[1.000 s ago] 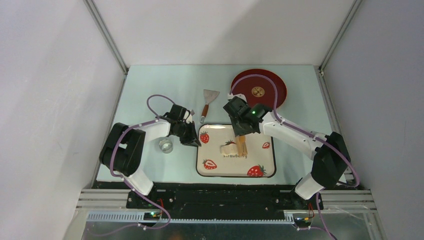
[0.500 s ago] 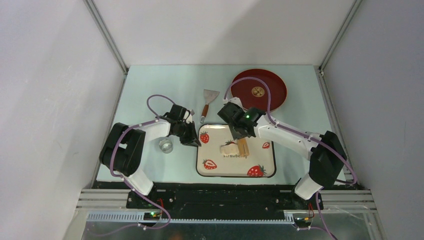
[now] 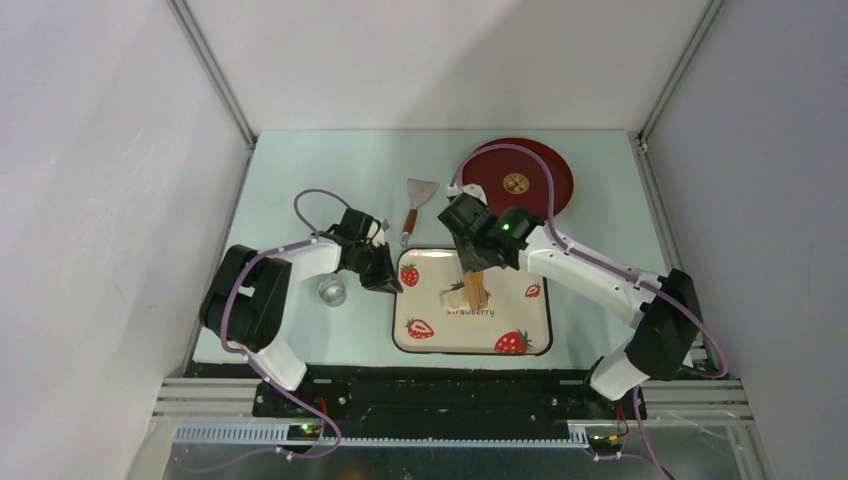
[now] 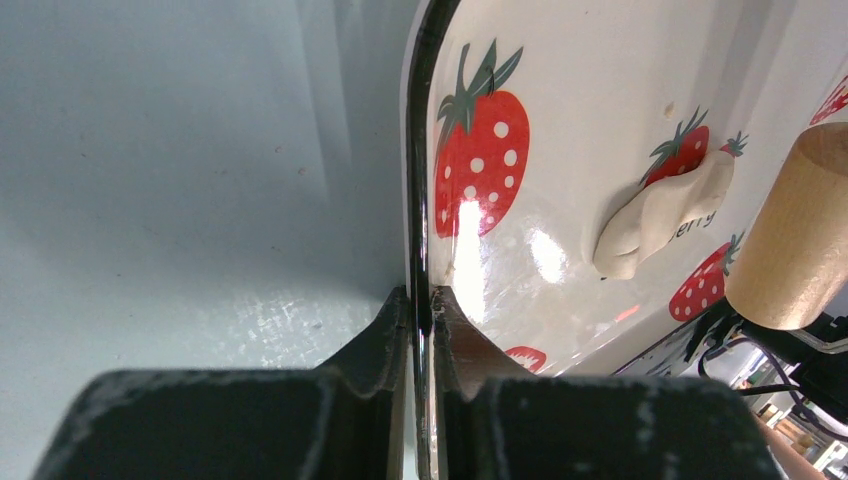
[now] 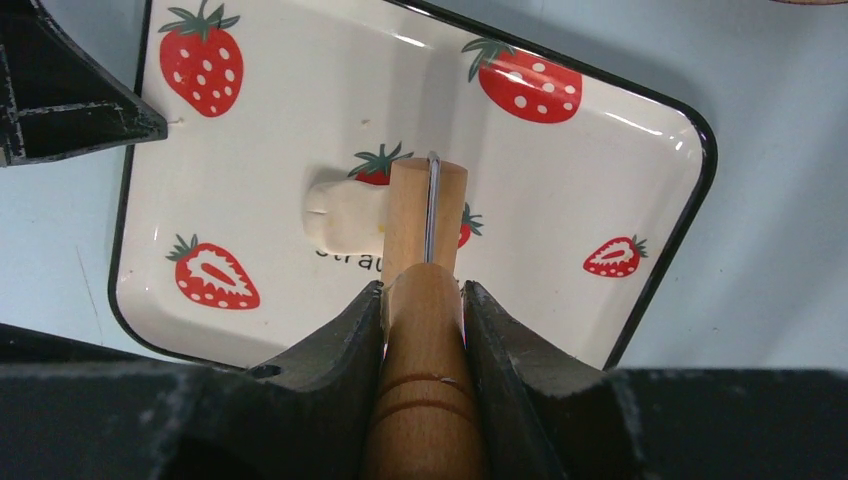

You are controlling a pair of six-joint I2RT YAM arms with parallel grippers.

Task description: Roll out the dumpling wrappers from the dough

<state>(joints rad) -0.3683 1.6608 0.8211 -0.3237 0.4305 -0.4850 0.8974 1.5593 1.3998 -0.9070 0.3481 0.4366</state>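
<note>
A small pale lump of dough (image 3: pixel 454 296) (image 4: pixel 650 215) (image 5: pixel 343 214) lies in the middle of the strawberry-print tray (image 3: pixel 470 349) (image 4: pixel 560 130) (image 5: pixel 560 200). My right gripper (image 3: pixel 474 263) (image 5: pixel 423 290) is shut on a wooden rolling pin (image 3: pixel 478 286) (image 4: pixel 795 245) (image 5: pixel 425 225). The pin's far end rests at the right end of the dough. My left gripper (image 3: pixel 390 276) (image 4: pixel 421 298) is shut on the tray's left rim. A small round brown-gold emblem is printed on the red plate (image 3: pixel 545 165).
A metal scraper with a wooden handle (image 3: pixel 418 196) lies behind the tray. A shiny round cutter ring (image 3: pixel 332 291) stands left of the tray beside my left arm. The left gripper's dark finger (image 5: pixel 60 95) shows at the tray's corner in the right wrist view.
My right arm has swung slightly, and the rolling pin has shifted a little left and back onto the dough's right end. The left gripper, tray and dough have not moved.
</note>
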